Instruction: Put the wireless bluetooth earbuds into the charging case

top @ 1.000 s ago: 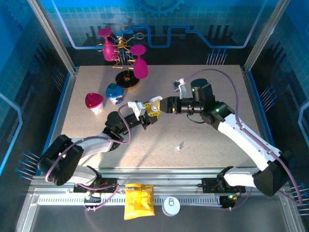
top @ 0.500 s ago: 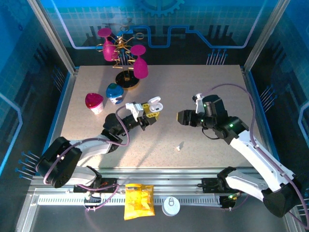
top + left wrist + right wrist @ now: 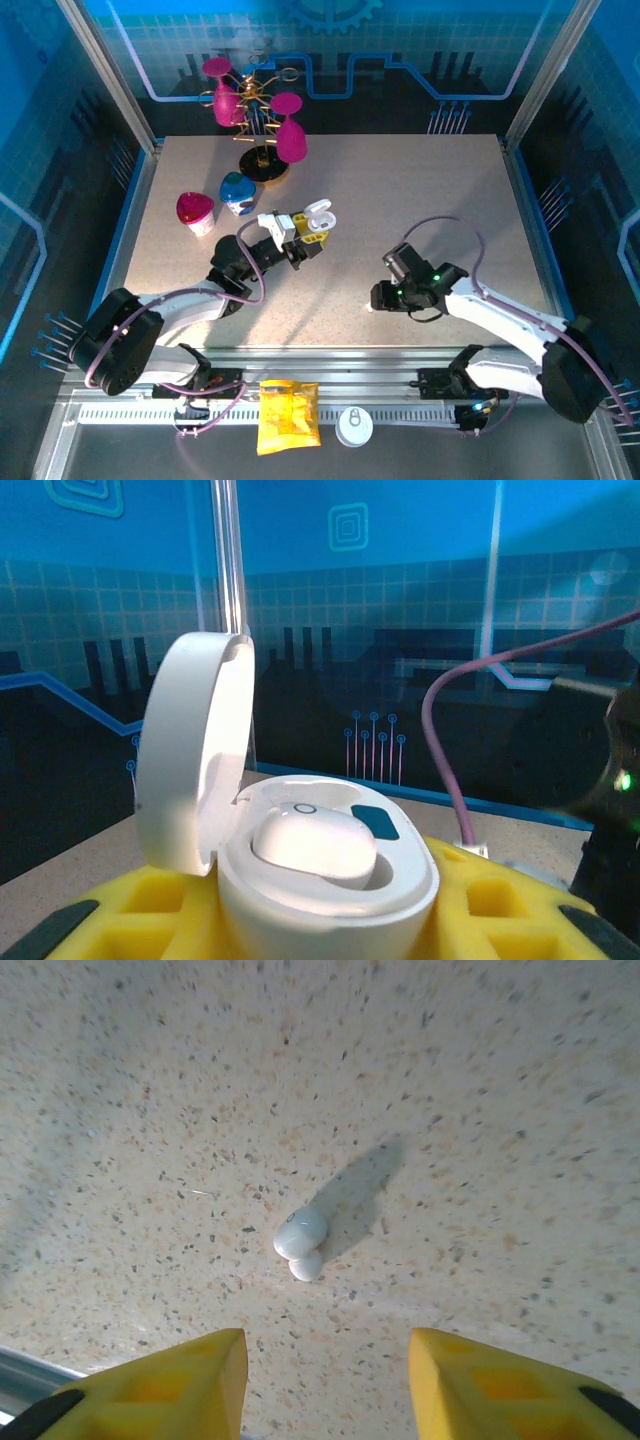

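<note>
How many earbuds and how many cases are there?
Earbuds: 2, one seated, one loose
Case: 1
Total: 3

Bright, even overhead light on the table point(image 3: 400, 200) — the earbud point(image 3: 300, 1233) casts a soft shadow, wrist-view edges slightly blurred

The left arm stretches forward, its left gripper point(image 3: 309, 232) clamped around the charging case point(image 3: 330, 895), and the right arm folds inward with the right gripper point(image 3: 322, 1345) pointing down, jaws apart.
</note>
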